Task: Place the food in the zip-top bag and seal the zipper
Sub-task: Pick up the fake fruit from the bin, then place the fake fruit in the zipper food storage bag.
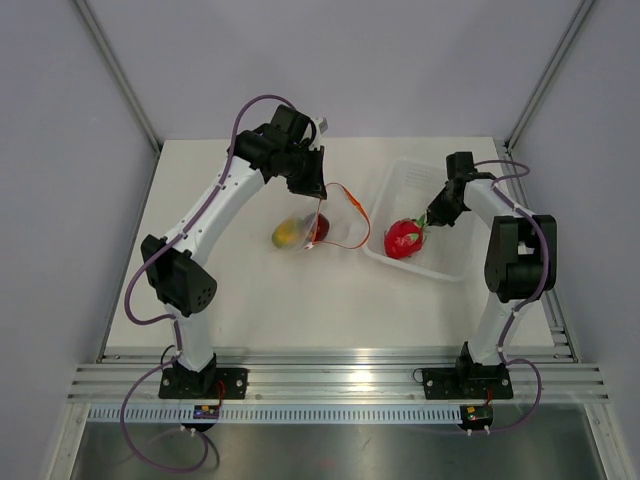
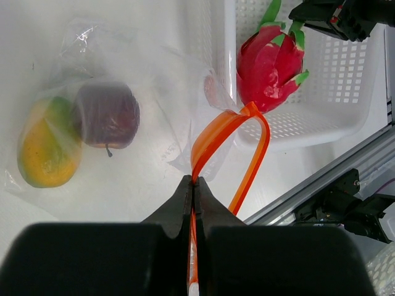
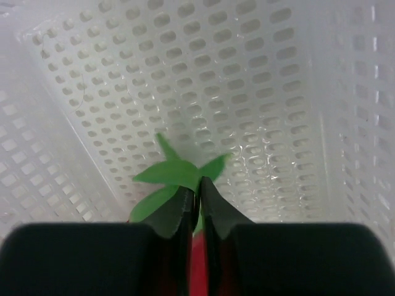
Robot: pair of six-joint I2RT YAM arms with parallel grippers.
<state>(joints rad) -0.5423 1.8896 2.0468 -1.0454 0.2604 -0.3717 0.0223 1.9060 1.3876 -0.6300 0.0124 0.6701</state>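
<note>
On your far left, the yellow fruit (image 2: 46, 151) and the dark fruit (image 2: 108, 114) touch each other and look to be inside the bag (image 2: 166, 80), which lies slumped on the white tabletop (image 1: 250, 290). Both are smooth, rounded and probably light. The bag itself is thin clear film, wrinkled and limp. It will not hold its own mouth open, and it likely slides easily on the tabletop.

The zipper (image 2: 210, 132) is the one firm part: a flat orange strip, springy enough to bow into a loop, so the mouth stands open. Your left claw (image 2: 194, 185) is pinched shut on one end of that strip. That is the right place to hold, since the film would just stretch or slip.

Further right, the pink fruit (image 2: 271, 65) sits at the near-left corner of the tray (image 2: 321, 123), a rigid, perforated white plastic basket just beside the bag's mouth. The fruit is glossy, bulbous and scaled, the largest of the three, and probably a snug fit through the loop. Your right claw (image 3: 199, 191) is closed on its green leaves (image 3: 176, 172), thin and flexible-looking tabs. Expect the fruit to swing or twist under that grip, and the leaves may slip. You cannot tell whether the fruit is lifted off the tray floor.
</note>
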